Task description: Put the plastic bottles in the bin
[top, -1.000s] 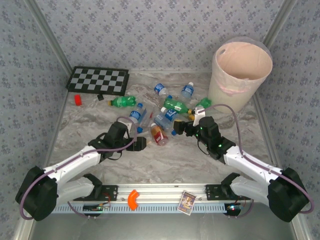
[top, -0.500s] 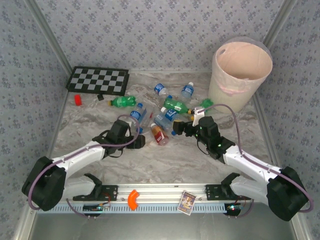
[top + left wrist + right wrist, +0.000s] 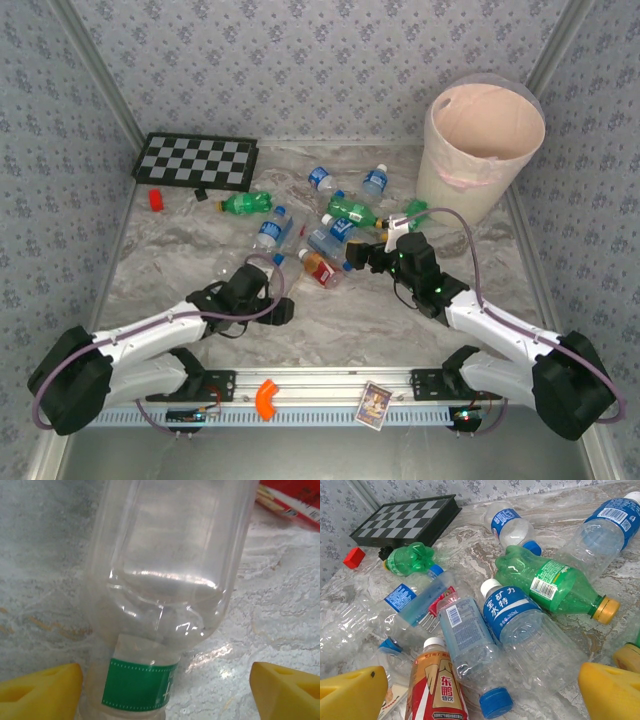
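Several plastic bottles (image 3: 330,238) lie scattered mid-table, in front of the tall pale pink bin (image 3: 485,150) at the far right. My left gripper (image 3: 282,306) is low over the near-left marble. In the left wrist view its yellow fingers (image 3: 40,690) stand either side of a clear bottle with a green label (image 3: 165,580). The bottle lies close to the left finger, with a gap on the right, so the left gripper (image 3: 162,692) is open. My right gripper (image 3: 356,258) (image 3: 480,695) is open beside a blue-capped bottle (image 3: 467,640) and a red-gold one (image 3: 437,690).
A checkerboard (image 3: 195,160) lies at the far left, with a small red block (image 3: 156,199) just in front of it. Green bottles (image 3: 550,587) and blue-labelled ones (image 3: 520,620) crowd the space ahead of my right gripper. An orange piece (image 3: 266,398) and a card (image 3: 374,405) rest on the front rail.
My left gripper has drawn back toward the near edge and lowered, and its jaws have narrowed a little. The right arm has hardly moved.
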You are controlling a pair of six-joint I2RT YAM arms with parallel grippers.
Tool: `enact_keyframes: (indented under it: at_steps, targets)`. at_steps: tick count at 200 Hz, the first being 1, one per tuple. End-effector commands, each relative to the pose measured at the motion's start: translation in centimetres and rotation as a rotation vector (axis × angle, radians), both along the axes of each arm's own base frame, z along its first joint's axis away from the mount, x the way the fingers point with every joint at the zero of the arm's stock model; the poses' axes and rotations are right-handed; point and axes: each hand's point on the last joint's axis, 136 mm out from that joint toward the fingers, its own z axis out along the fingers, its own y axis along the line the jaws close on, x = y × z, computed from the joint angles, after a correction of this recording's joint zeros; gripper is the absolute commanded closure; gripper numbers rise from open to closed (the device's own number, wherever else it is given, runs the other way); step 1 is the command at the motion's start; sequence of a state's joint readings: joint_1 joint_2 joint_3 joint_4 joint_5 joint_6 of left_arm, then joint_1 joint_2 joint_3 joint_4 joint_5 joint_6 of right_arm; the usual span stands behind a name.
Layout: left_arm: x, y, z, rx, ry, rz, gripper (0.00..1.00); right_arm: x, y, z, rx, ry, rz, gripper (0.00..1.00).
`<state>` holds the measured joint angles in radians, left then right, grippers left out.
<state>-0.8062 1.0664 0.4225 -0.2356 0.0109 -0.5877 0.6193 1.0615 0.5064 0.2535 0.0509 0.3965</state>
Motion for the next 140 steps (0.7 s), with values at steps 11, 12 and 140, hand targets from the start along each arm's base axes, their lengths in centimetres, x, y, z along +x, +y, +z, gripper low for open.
enact_keyframes:
  at_steps: [11, 12, 140]
  targets:
    - [-0.2, 1.4, -1.0, 0.089, -0.02, 0.028, 0.22, 0.0, 0.4, 0.1, 0.026, 0.003, 0.017, 0.0]
    - [-0.2, 1.4, -1.0, 0.09, -0.021, 0.029, 0.22, 0.0, 0.4, 0.2, 0.027, 0.002, 0.019, 0.01]
    - [-0.2, -0.6, 3.1, -0.013, -0.151, -0.053, 0.71, -1.4, 6.5, 1.9, 0.325, 0.252, 0.253, 0.07]
